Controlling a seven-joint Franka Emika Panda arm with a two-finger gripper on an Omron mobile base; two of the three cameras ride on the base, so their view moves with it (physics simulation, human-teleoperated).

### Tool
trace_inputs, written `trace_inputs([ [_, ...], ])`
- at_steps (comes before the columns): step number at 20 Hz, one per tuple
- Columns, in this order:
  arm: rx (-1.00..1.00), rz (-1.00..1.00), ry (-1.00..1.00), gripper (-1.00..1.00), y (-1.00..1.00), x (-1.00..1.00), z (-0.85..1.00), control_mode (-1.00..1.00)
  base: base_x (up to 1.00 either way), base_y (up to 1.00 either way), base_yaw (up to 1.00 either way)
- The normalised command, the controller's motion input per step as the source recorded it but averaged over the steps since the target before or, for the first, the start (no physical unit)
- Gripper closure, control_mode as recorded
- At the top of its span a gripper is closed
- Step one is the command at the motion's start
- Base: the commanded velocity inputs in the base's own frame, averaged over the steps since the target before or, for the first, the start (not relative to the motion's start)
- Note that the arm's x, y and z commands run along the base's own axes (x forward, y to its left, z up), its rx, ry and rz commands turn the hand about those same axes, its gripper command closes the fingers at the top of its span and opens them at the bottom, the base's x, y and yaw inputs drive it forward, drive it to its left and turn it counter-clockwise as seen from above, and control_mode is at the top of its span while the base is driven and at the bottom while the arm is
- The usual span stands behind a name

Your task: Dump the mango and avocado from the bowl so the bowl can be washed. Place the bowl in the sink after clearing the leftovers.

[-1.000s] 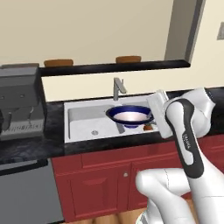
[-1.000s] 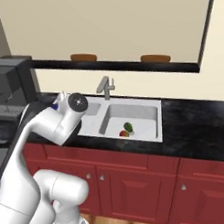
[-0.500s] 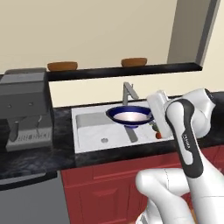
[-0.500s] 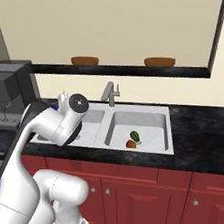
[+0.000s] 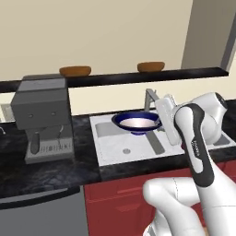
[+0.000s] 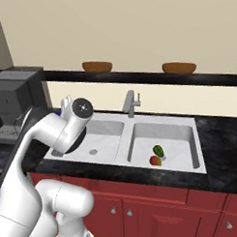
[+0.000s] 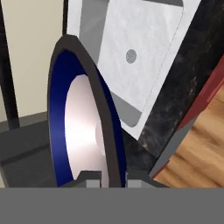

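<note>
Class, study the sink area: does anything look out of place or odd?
Yes: the mango and avocado lie loose on the floor of the sink's right basin, not in the bowl, which the gripper holds above the sink.

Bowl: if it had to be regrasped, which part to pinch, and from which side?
The rim. The bowl is shallow and plate-wide, too broad to span, so one finger goes inside and one outside the dark-blue rim, as the gripper looks to hold it in the hand view. Likely come from the right-basin side, since the faucet stands right behind it.
</note>
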Motion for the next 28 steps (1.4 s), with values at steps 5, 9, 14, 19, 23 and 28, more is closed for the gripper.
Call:
trace_inputs([
  [5, 0.0, 0.0, 0.0, 1.0, 0.0, 0.0, 0.0, 1.0, 0.36, 0.24, -0.02],
  [9, 0.0, 0.0, 0.0, 1.0, 0.0, 0.0, 0.0, 1.0, 0.36, 0.32, -0.03],
  [14, 0.0, 0.0, 0.0, 1.0, 0.0, 0.0, 0.0, 1.0, 0.29, 0.39, -0.05],
  [19, 0.0, 0.0, 0.0, 1.0, 0.0, 0.0, 0.0, 1.0, 0.37, 0.18, -0.06],
  [23, -0.07, -0.06, 0.07, 1.0, 0.01, 0.46, -0.17, -1.0, 0.0, 0.0, 0.0],
  [28, -0.1, -0.05, 0.15, 1.0, -0.02, 0.48, -0.48, -1.0, 0.0, 0.0, 0.0],
])
